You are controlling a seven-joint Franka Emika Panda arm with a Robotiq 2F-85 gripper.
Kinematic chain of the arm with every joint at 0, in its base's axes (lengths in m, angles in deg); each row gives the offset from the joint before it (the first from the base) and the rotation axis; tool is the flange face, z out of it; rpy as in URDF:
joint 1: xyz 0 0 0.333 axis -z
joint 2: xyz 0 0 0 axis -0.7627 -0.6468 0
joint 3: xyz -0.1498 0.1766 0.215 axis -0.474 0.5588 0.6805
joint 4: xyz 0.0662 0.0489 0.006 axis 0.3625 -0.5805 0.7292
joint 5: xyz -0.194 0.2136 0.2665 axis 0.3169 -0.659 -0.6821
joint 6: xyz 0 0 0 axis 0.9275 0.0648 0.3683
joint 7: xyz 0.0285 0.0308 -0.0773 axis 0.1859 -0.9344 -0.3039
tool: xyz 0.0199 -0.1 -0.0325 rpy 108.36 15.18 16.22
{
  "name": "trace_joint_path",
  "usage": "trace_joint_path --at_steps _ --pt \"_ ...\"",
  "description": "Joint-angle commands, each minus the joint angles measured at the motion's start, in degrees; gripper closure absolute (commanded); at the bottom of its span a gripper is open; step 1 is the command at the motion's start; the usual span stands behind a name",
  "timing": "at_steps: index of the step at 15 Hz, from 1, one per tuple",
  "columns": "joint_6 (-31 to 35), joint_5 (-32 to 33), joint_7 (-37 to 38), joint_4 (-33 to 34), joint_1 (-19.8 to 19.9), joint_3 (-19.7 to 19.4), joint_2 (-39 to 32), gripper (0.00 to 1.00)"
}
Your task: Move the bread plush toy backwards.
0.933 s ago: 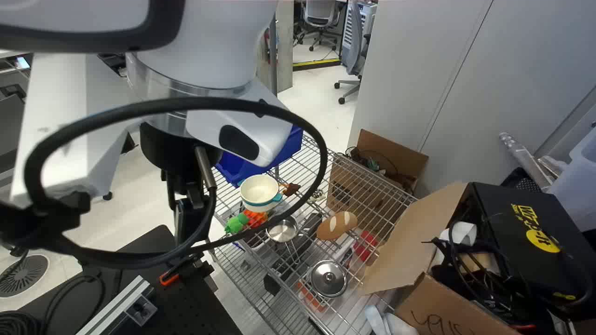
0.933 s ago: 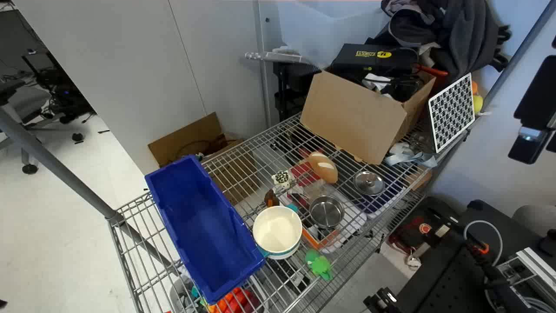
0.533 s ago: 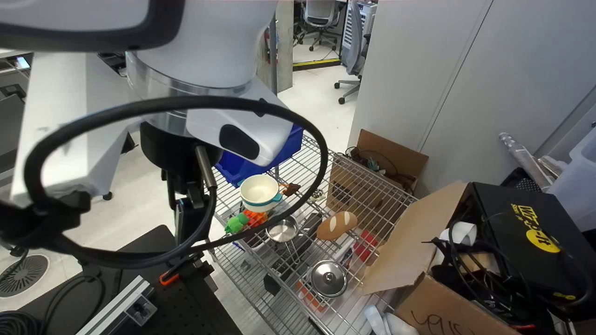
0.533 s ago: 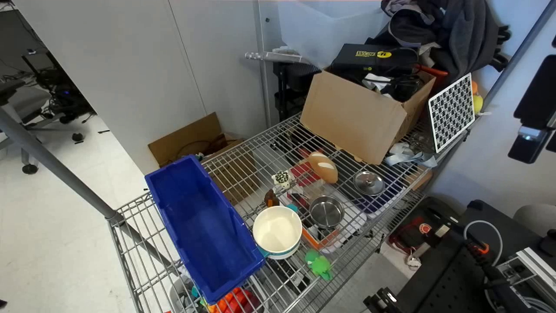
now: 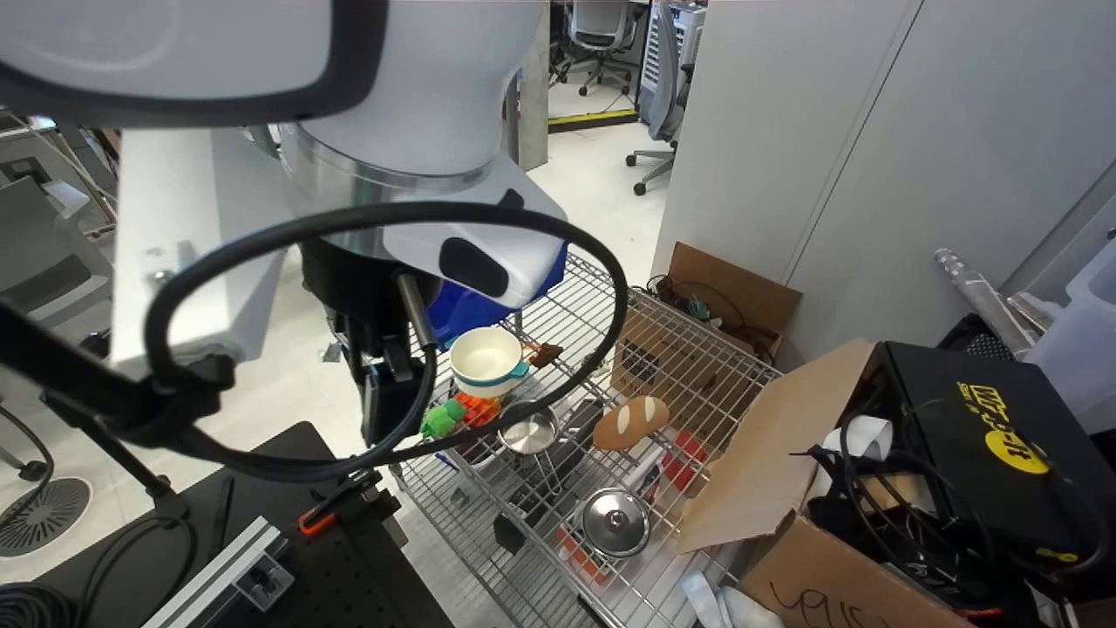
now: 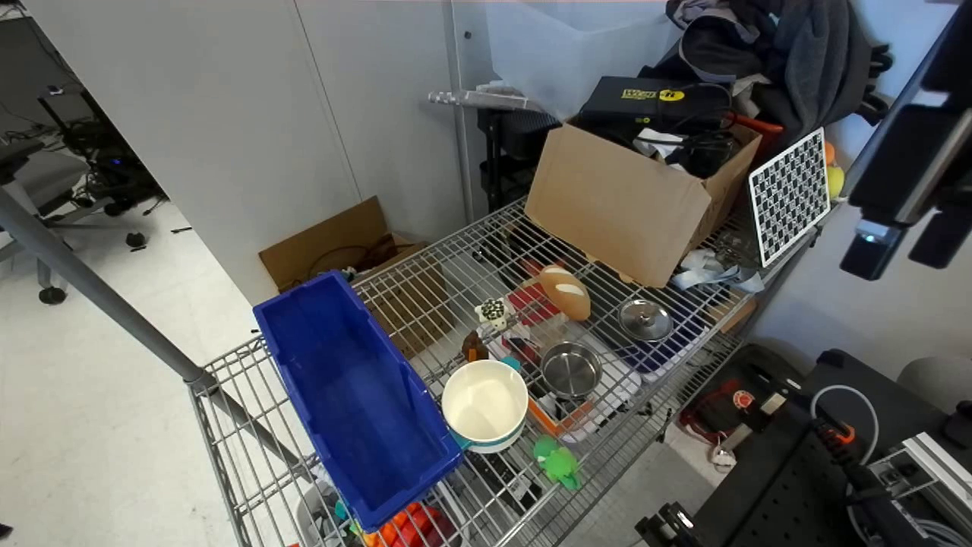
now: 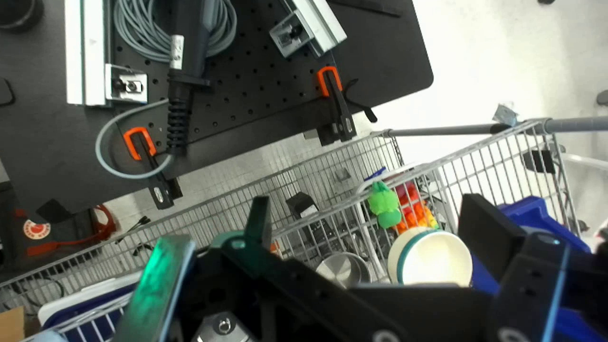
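Note:
The bread plush toy (image 5: 631, 423) is a golden-brown oval loaf with pale slashes. It lies on the wire shelf (image 5: 689, 324). It also shows in an exterior view (image 6: 565, 292) between the cardboard flap and a steel pot. It is out of view in the wrist view. My gripper (image 5: 381, 427) hangs above and well apart from the bread, near the shelf's edge. It shows in an exterior view at the right edge (image 6: 905, 254) with a gap between its fingertips. In the wrist view the gripper (image 7: 373, 225) has its fingers wide apart with nothing between them.
A cream pot (image 6: 484, 403), a steel pot (image 6: 571, 371), a steel lid (image 6: 645, 320), a green toy (image 6: 557, 461) and a blue bin (image 6: 357, 403) stand on the shelf. A cardboard box (image 6: 619, 205) stands behind the bread. A black table (image 5: 323, 558) adjoins the shelf.
My arm and gripper have moved toward the shelf: rightward in an exterior view, and further in from the right edge in an exterior view. The bread and other objects have not moved.

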Motion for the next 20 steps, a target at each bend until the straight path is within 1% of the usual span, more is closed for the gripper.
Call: trace_joint_path --at_steps 1,3,5,7,10,13,15,20 --pt "11.1 -4.4 -1.2 3.0 -0.3 1.2 -7.4 0.00" --pt "17.9 -6.2 -2.0 5.7 -0.9 1.5 -13.2 0.00" --pt "22.3 -9.3 -3.2 9.4 -1.4 1.4 -19.7 0.00" --pt "24.9 -12.6 -3.6 14.2 -1.4 1.7 -26.9 0.00" --pt "28.2 -14.4 -3.6 22.5 -0.5 3.1 -37.8 0.00" --pt "31.3 -11.9 -0.5 30.8 -0.1 3.9 -48.6 0.00" --pt "33.2 -12.4 -1.4 35.2 0.6 5.1 -54.6 0.00" --pt "40.2 -3.7 1.7 43.2 -1.1 3.3 -67.1 0.00"
